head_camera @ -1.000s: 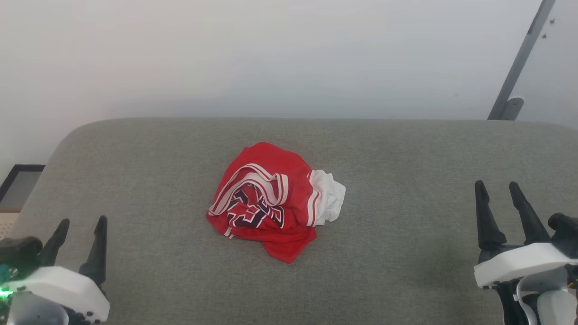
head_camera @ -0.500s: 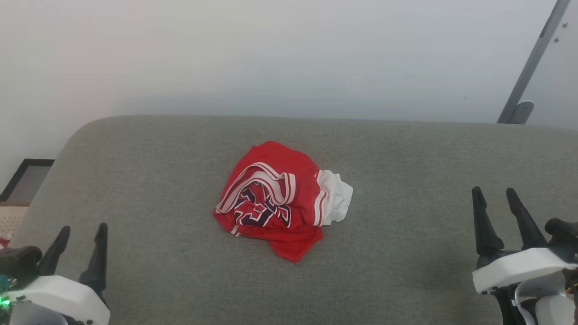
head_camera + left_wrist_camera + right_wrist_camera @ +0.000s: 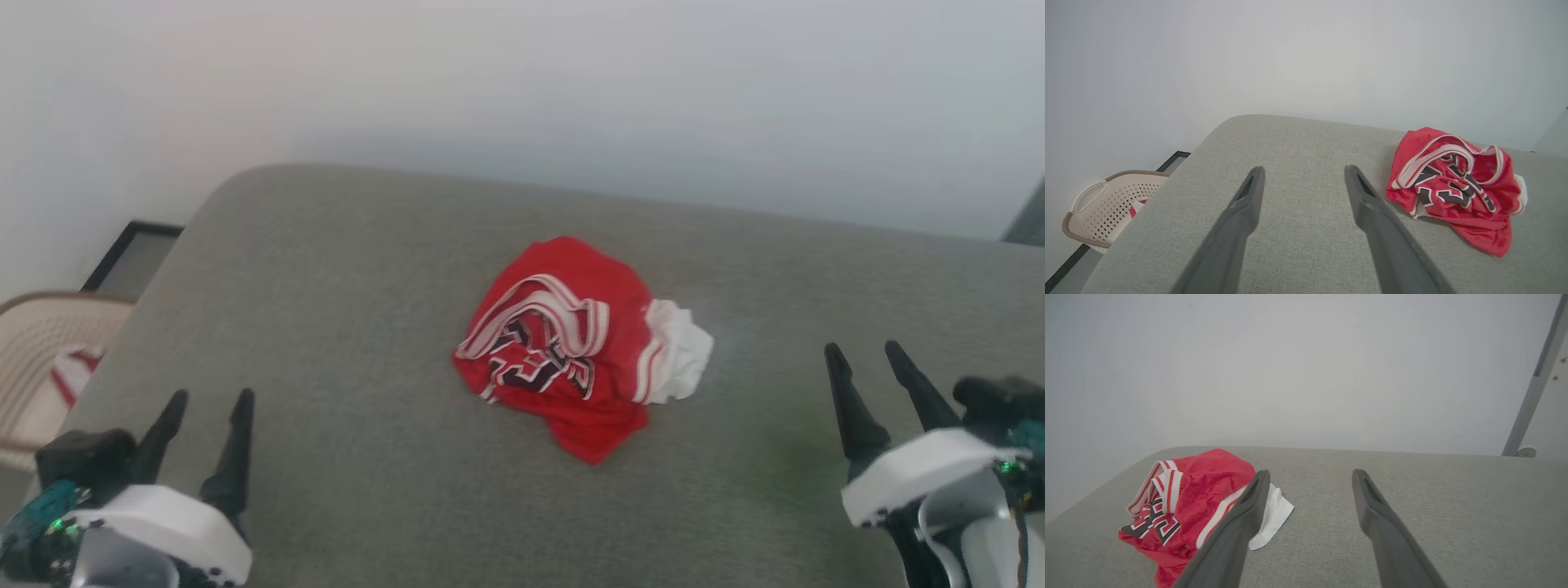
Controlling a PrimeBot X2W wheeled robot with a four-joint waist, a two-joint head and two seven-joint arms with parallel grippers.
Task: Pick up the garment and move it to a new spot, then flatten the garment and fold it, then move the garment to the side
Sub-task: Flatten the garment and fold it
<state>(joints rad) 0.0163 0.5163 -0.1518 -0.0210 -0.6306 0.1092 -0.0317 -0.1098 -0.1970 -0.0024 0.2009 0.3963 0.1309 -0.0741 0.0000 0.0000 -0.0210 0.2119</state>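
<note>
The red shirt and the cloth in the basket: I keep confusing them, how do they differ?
The garment lies crumpled on the grey cushion; the small cloth sits inside the beige basket. The garment bears black lettering; the cloth's visible part shows none. Both are red and white.

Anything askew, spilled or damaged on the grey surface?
Only the garment: it lies crumpled in a heap near the middle of the grey surface, lettering bunched, a white sleeve end poking toward the robot's right. No tear or spill shows. The left gripper and right gripper stand open, clear of it.
</note>
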